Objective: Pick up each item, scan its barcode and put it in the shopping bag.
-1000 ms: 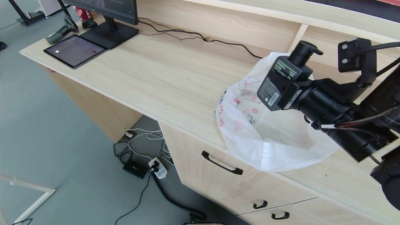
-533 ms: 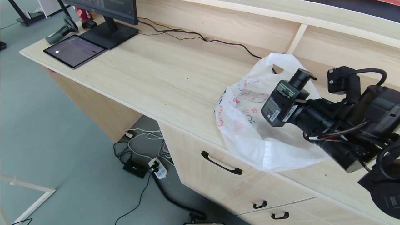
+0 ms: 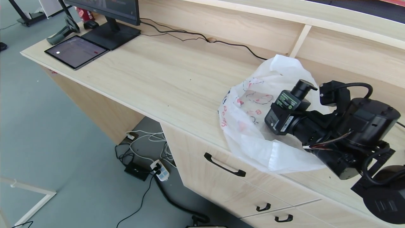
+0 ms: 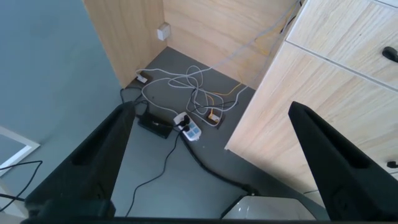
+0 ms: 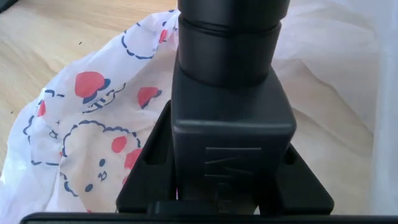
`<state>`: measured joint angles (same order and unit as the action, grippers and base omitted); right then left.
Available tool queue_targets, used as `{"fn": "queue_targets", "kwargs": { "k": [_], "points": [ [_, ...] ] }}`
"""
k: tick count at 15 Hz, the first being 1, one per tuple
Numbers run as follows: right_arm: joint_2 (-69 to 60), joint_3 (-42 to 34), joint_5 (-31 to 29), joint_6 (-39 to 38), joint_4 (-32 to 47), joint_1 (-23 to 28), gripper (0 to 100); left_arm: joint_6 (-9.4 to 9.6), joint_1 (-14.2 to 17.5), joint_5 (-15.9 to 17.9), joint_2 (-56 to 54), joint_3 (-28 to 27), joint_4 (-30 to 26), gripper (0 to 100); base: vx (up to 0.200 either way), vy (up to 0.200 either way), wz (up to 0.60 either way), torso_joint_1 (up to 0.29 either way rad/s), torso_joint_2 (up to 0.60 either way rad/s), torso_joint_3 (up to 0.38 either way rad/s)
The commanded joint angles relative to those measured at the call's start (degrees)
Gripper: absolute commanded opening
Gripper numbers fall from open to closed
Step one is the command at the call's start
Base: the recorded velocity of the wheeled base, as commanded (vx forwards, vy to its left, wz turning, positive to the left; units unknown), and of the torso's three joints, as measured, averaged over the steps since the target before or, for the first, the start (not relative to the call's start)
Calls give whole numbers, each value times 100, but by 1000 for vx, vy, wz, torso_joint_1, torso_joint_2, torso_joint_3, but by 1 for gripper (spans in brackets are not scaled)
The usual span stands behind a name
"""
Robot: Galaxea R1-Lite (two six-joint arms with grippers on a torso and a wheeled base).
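At the open mouth of the shopping bag (image 3: 250,142), my right gripper (image 3: 295,122) has its fingers clamped on the black pump bottle (image 3: 286,109), so I judge only this item's release outstanding; my left gripper (image 4: 214,158), well apart from the bag, shows fingers spread.

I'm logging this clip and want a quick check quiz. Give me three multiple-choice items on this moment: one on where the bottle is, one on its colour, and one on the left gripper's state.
1. Where is the bottle?
A. at the bag's opening
B. on the tablet
C. on the floor

2. What colour is the bottle?
A. white
B. black
C. red

3. How is the left gripper?
A. shut on the bottle
B. shut on the bag
C. open, holding nothing

Answers:
1 A: the right gripper holds it at the bag's mouth.
2 B: its body and pump are black.
3 C: its fingers stand wide apart with nothing between them.
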<state>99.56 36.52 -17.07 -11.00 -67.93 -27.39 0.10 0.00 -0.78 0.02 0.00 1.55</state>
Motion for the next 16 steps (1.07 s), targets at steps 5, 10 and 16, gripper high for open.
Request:
{"fn": "queue_targets", "kwargs": {
  "k": [5, 10, 16],
  "points": [
    [11, 22, 2, 89, -72, -3, 100, -1, 0, -1, -2, 0, 3, 100, 0, 0, 0, 0, 0, 0],
    [-147, 215, 63, 458, -203, -64, 100, 8, 0, -1, -2, 0, 3, 100, 0, 0, 0, 0, 0, 0],
    [266, 443, 125, 476, -212, -258, 100, 8, 0, -1, -2, 0, 3, 100, 0, 0, 0, 0, 0, 0]
  ]
}}
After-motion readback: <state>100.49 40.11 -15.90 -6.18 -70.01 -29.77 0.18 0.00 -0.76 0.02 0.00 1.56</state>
